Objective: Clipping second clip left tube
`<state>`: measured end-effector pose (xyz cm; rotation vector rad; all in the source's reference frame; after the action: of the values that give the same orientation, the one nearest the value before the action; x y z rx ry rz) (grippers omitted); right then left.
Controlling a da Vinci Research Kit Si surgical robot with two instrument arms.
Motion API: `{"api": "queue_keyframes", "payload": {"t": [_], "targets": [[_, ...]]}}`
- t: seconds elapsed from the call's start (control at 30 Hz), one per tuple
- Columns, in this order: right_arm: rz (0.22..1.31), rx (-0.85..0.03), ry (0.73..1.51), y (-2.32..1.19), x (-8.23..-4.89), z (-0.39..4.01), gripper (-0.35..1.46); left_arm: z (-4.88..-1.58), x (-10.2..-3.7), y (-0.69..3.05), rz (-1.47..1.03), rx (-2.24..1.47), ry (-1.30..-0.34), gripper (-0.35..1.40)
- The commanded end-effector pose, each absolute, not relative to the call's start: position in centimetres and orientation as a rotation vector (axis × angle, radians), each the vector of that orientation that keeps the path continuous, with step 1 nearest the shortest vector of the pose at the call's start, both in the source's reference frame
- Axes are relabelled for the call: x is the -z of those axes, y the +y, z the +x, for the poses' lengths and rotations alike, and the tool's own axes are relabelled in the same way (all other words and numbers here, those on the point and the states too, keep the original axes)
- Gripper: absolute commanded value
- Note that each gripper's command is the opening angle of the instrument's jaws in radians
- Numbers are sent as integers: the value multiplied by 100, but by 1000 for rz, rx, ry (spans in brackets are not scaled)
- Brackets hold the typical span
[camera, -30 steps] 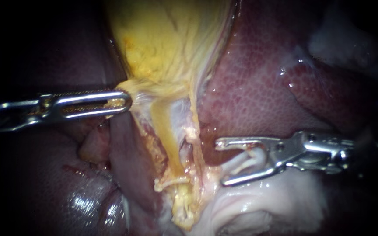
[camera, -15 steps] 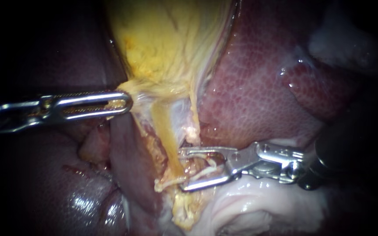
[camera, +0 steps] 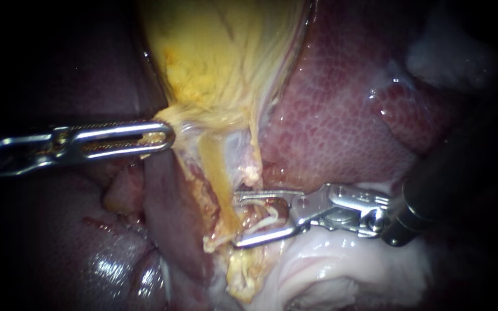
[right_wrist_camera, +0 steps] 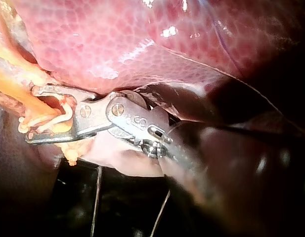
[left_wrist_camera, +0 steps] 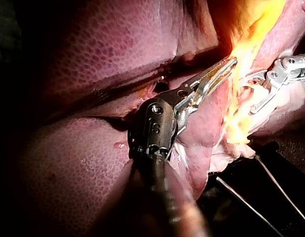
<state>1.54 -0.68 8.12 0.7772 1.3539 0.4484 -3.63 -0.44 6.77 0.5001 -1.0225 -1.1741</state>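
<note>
The yellow gallbladder (camera: 220, 52) hangs at the top centre against the dark red liver (camera: 341, 115). From its neck a yellow tube (camera: 217, 173), the left tube, runs downward. My left instrument (camera: 168, 137) is shut on the gallbladder's neck, also seen in the left wrist view (left_wrist_camera: 230, 63). My right instrument (camera: 234, 220) comes in from the right with its jaws open. They carry a white clip (camera: 267, 221), and their tips reach the tube on either side. In the right wrist view the instrument (right_wrist_camera: 31, 115) straddles orange-yellow strands.
Pale white tissue (camera: 329, 259) lies under the right instrument's shaft. A thinner pale strand (camera: 255, 155) runs beside the yellow tube on its right. Liver lobes (camera: 105, 253) fill the lower left. Thin pale wires (left_wrist_camera: 271, 192) cross the dark bench beyond the tissue.
My right instrument has moved left from the pale tissue to the yellow tube, its open jaws with the clip now at the tube. The left instrument has held still.
</note>
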Motion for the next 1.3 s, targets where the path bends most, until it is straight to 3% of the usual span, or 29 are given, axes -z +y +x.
{"api": "queue_keyframes", "payload": {"t": [0.03, 0.5, 0.87, 1.3], "targets": [[779, -445, 1354, -69, -813, 157, 60, -363, -678, -44, 500, 1174, -1022, -35], [856, -432, 1343, -79, -814, 173, 60, -364, -678, -44, 499, 1175, -1022, -35], [947, -391, 1419, -82, -786, 178, 60, -353, -699, -36, 495, 1173, -1023, -35], [947, -391, 1430, -81, -785, 196, 60, -365, -709, -40, 478, 1180, -1022, -35]]}}
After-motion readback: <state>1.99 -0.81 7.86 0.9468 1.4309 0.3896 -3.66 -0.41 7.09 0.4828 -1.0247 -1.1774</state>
